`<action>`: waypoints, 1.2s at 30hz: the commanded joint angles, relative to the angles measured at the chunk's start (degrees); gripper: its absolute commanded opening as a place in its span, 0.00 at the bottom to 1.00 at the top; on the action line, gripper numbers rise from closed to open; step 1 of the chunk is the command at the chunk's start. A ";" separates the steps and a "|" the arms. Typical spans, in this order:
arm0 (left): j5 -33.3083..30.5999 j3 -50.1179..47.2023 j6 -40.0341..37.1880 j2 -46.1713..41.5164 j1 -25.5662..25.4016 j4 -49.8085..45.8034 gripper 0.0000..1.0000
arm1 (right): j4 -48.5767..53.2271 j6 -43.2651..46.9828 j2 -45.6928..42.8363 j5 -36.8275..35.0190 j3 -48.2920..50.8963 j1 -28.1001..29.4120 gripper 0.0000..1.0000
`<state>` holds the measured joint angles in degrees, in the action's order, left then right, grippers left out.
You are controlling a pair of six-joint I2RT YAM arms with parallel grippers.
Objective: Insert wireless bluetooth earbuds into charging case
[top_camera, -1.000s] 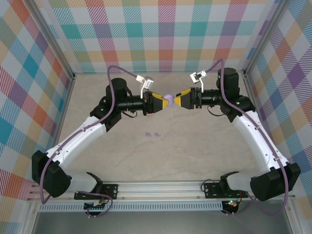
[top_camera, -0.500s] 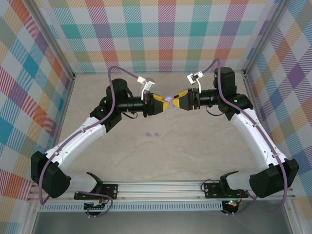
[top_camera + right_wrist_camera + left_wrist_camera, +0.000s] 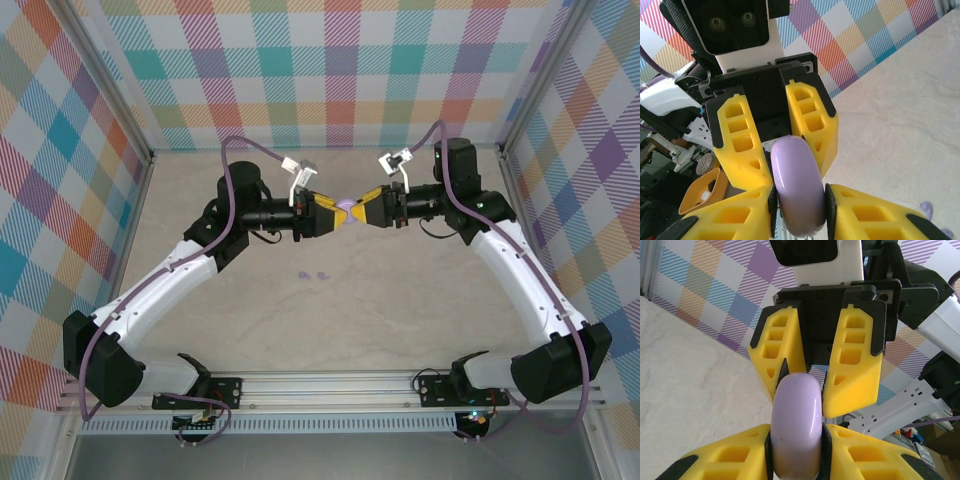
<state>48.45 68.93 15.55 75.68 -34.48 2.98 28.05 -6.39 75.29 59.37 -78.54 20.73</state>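
Both arms reach inward, wrists level and facing, as my left gripper (image 3: 337, 213) and right gripper (image 3: 357, 209) each clamp opposite sides of the charging case (image 3: 346, 206) above the table (image 3: 420, 300); light, hard and glossy, it looks slippery to me, with the earbuds (image 3: 311, 274) lying below

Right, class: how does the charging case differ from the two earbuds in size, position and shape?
Size: the charging case is far bigger than the earbuds. Position: the case is clamped between the left gripper and right gripper above the table; the earbuds lie loose on it. Shape: the case looks smooth and rounded; the earbuds look like specks. Both are lilac.
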 commanded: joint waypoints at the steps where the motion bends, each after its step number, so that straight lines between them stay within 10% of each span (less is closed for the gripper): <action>1: 0.95 2.40 -0.79 -0.83 -0.72 0.03 0.31 | 0.39 2.00 0.15 2.92 -1.88 0.80 0.29; 13: 2.10 2.86 -0.59 -0.20 -1.46 -0.07 0.36 | -3.36 -0.41 -1.19 0.76 -0.51 0.82 0.21; 24: 1.76 3.13 -0.70 -0.24 -1.55 -0.15 0.19 | -2.89 -0.30 -1.37 0.14 -0.14 0.83 0.22; 36: -4.26 1.16 -18.52 -0.71 -2.39 -2.63 0.14 | 2.09 1.31 -4.33 -6.90 -1.56 0.90 0.47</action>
<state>45.71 70.22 6.61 75.68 -35.90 0.01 27.97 -6.74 72.88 54.37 -78.76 21.28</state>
